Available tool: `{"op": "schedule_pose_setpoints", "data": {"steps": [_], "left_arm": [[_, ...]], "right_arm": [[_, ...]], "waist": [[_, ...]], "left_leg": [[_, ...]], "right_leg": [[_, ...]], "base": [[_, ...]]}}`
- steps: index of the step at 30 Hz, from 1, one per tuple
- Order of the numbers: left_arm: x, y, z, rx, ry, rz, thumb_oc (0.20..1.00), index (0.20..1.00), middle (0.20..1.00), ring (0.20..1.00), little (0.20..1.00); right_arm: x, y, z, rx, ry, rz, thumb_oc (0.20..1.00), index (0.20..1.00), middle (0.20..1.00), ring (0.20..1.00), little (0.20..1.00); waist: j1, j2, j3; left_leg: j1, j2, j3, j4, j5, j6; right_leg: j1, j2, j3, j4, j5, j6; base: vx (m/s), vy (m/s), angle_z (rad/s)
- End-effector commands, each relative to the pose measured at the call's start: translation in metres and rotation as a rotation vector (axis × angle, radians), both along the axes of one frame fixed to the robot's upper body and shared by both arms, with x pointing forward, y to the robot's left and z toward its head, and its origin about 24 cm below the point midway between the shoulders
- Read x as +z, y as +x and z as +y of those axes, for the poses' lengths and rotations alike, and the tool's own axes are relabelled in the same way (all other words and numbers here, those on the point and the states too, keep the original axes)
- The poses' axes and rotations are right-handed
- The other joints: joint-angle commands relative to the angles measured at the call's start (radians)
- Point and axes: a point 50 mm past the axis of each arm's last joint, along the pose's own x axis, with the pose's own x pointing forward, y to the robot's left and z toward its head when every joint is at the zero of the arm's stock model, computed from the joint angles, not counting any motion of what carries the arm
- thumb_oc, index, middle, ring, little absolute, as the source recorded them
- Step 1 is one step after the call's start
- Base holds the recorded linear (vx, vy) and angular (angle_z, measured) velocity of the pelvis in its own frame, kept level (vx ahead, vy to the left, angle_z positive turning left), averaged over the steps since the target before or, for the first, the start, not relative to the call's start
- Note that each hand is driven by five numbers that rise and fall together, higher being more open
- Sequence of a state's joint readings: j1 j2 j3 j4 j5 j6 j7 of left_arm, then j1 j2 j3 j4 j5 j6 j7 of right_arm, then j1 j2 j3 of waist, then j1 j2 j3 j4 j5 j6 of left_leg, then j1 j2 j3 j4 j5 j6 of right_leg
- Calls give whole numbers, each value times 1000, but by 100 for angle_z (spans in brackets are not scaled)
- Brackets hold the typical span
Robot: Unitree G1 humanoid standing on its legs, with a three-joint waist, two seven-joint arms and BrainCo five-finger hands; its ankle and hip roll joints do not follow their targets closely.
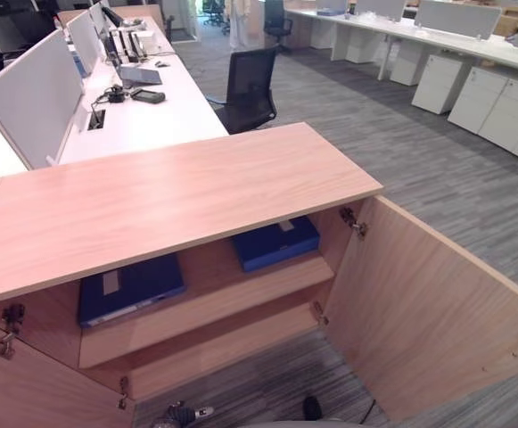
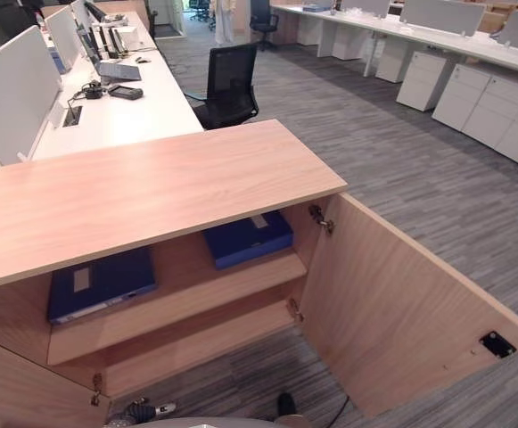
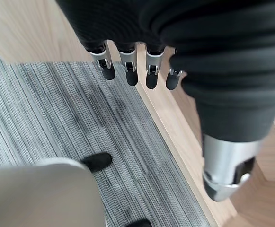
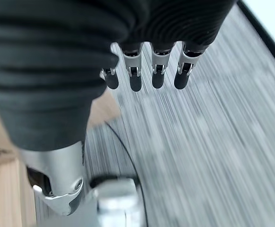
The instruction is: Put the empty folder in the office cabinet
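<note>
Two blue folders (image 1: 132, 287) (image 1: 275, 241) are seen lying flat on the upper shelf of the open office cabinet (image 1: 178, 192), well apart from both hands. The left hand (image 3: 128, 71) is held relaxed, grasping nothing, above the carpet beside a wooden edge. The right hand (image 4: 146, 71) is likewise released over the carpet.

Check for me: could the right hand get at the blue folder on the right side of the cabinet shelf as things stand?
Probably yes. The right-hand door stands wide open, the blue folder lies flat near the shelf's front edge with nothing before it, and the right hand hangs open and empty.
</note>
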State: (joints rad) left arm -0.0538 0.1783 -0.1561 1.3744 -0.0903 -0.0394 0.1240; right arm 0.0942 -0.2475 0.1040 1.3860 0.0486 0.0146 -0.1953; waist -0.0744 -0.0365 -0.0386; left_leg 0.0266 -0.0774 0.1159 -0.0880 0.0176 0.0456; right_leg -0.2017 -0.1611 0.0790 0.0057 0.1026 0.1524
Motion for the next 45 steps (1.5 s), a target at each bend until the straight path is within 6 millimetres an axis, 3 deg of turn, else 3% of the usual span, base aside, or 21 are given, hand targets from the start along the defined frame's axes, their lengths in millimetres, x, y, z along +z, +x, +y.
{"op": "schedule_pose_setpoints", "data": {"steps": [1, 5, 8, 14, 15, 17, 19, 23, 29, 30, 33, 36, 41, 43, 45], "left_arm": [[5, 9, 15, 22, 26, -14, 1000, 1000, 1000, 1000, 1000], [5, 3, 21, 42, 29, 8, 1000, 1000, 1000, 1000, 1000], [4, -5, 26, 103, 25, 29, 1000, 1000, 1000, 1000, 1000], [4, -15, 31, 174, 16, 51, 1000, 1000, 1000, 1000, 1000], [3, -22, 33, 199, 16, 64, 1000, 1000, 1000, 1000, 1000], [4, -23, 34, 207, 19, 65, 1000, 1000, 1000, 1000, 1000], [4, -24, 36, 229, 22, 56, 1000, 1000, 1000, 1000, 1000], [4, -24, 35, 252, 24, 43, 1000, 1000, 1000, 1000, 1000], [3, -26, 32, 228, 20, 47, 1000, 1000, 1000, 1000, 1000], [3, -23, 31, 221, 19, 36, 1000, 1000, 1000, 1000, 1000], [2, -22, 28, 216, 17, 33, 1000, 1000, 1000, 1000, 1000], [9, -41, 58, 258, 80, 95, 1000, 1000, 1000, 1000, 1000], [10, -47, 63, 247, 93, 115, 1000, 1000, 1000, 1000, 1000], [11, -47, 64, 235, 93, 117, 1000, 1000, 1000, 1000, 1000], [11, -47, 64, 227, 92, 117, 1000, 1000, 1000, 1000, 1000]], "right_arm": [[3, 29, -4, -113, 1, -63, 1000, 1000, 1000, 1000, 1000], [2, 21, -5, -154, 9, -44, 1000, 1000, 1000, 1000, 1000], [3, 15, -8, -229, 3, -58, 1000, 1000, 1000, 1000, 1000], [6, 8, -20, -381, -29, -102, 1000, 1000, 1000, 1000, 1000], [10, 6, -30, -477, -62, -153, 1000, 1000, 1000, 1000, 1000], [11, 7, -33, -502, -73, -175, 1000, 1000, 1000, 1000, 1000], [15, 19, -40, -537, -95, -258, 1000, 1000, 1000, 1000, 1000], [26, 38, -56, -534, -150, -387, 1000, 1000, 1000, 1000, 1000], [41, 44, -76, -553, -221, -493, 1000, 1000, 1000, 1000, 1000], [56, 56, -90, -532, -279, -588, 1000, 1000, 1000, 1000, 1000], [69, 66, -100, -519, -313, -672, 1000, 1000, 1000, 1000, 1000], [96, 94, -111, -477, -339, -853, 1000, 1000, 1000, 1000, 1000], [119, 121, -109, -412, -299, -1015, 1000, 1000, 1000, 1000, 1000], [142, 149, -103, -273, -258, -1121, 1000, 1000, 1000, 1000, 1000], [151, 160, -101, -214, -242, -1157, 1000, 1000, 1000, 1000, 1000]], "waist": [[2, 7, 72], [-9, 24, 101], [-15, 58, 132], [-26, 65, 105], [-33, 61, 81], [-30, 56, 69], [-30, 34, 56], [-40, 18, 57], [-58, 15, 49], [-69, 15, 48], [-76, 16, 46], [-81, 18, 39], [-80, 21, 37], [-73, 23, 37], [-68, 24, 36]], "left_leg": [[5, -16, -30, 1, -29, -7], [22, -25, 5, 1, -34, 4], [37, 4, 48, 1, -35, 7], [40, 16, 81, 1, -49, 16], [44, 18, 105, 1, -60, 18], [42, 16, 115, 1, -62, 19], [47, 16, 147, 1, -69, 17], [43, 37, 182, 1, -64, 7], [45, 56, 198, 1, -69, -5], [47, 67, 195, 1, -66, -12], [51, 77, 194, 1, -68, -17], [58, 88, 200, 1, -70, -29], [64, 96, 208, 1, -70, -36], [66, 99, 214, 1, -69, -40], [66, 100, 215, 1, -67, -42]], "right_leg": [[3, 76, -25, -51, 105, 36], [-20, 53, -60, -31, 83, 29], [-13, -13, -227, 95, -6, -12], [25, -47, -182, 145, -5, -4], [50, -63, -162, 135, 6, 10], [54, -63, -147, 124, 14, 17], [81, -54, -130, 69, 22, 36], [87, -13, -98, -22, 46, 39], [103, 16, -82, -60, 51, 40], [113, 29, -79, -70, 47, 36], [124, 40, -77, -78, 41, 33], [136, 53, -72, -85, 31, 27], [141, 61, -69, -89, 26, 23], [142, 65, -68, -92, 22, 20], [142, 66, -70, -93, 21, 20]], "base": [[-228, 209, -35], [-135, 109, -28], [-180, 78, -67], [-21, 8, -55], [70, -39, -37], [59, -57, -37], [32, -134, -40], [-12, -117, -60], [32, -83, -27], [36, -75, -20], [43, -79, -13], [39, -61, -4], [16, -43, -1], [0, 0, 0], [-6, -25, -7]]}}
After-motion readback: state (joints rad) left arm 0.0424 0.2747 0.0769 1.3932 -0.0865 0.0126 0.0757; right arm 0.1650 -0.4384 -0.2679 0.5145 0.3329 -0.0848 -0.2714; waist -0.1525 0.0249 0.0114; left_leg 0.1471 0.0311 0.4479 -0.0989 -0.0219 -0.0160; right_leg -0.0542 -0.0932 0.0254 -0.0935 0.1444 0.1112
